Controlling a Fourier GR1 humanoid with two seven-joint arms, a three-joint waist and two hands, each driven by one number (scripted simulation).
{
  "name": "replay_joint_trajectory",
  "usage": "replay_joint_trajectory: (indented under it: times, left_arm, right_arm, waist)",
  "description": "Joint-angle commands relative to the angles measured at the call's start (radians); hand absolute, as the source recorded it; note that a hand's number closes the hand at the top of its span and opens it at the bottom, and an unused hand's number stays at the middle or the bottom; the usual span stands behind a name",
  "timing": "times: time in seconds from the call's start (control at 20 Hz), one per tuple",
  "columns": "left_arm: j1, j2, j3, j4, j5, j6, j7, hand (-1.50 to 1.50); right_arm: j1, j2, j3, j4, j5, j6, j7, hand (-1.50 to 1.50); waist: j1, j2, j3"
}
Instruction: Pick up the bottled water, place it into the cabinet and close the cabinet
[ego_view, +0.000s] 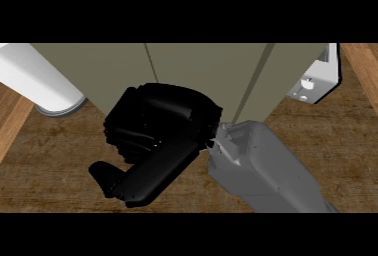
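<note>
No bottle shows anywhere in the head view; whether it stands inside the cabinet (199, 75) or lies hidden behind the hand cannot be told. The olive cabinet fills the upper middle of the view, its front marked by two vertical seams, and its door at the right edge appears nearly or fully closed, though the exact gap is hard to judge. The right hand (159, 135), black and bulky on its grey forearm (262, 165), is pressed up against the cabinet front, fingers curled in toward the palm and thumb sticking out low to the left. Nothing can be seen held in it. The left hand is out of sight.

By the look of it, the closing push is under way or almost finished. The risks lie there: a curled hand pushing off-centre could slide along the panel rather than drive it shut, leaving the door ajar; if the bottle stands close to the opening, the door could knock it over; and the hand covers so much of the front that the seam cannot be checked.

A white cylinder (37, 80) stands at the left on the wooden desk (66, 165), just beside the cabinet, and a white bracket-like fitting (317, 82) sits at the cabinet's right. A wide sweep of the forearm could brush either.
</note>
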Motion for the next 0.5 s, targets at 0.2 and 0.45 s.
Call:
replay_joint_trajectory:
  times: [0.2, 0.45]
  left_arm:
    - [0.033, -0.037, 0.097, -0.014, 0.046, -0.096, 0.056, -1.50]
    - [0.024, -0.104, 0.088, -0.051, -0.014, -0.101, 0.078, -1.50]
  right_arm:
    - [-0.016, -0.010, -0.124, 0.286, 0.056, 0.157, -0.133, 1.50]
    - [-0.042, -0.076, -0.201, 0.374, 0.109, 0.263, -0.223, 1.50]
  waist:
    - [-0.012, 0.006, 0.001]
    - [-0.015, 0.005, 0.001]
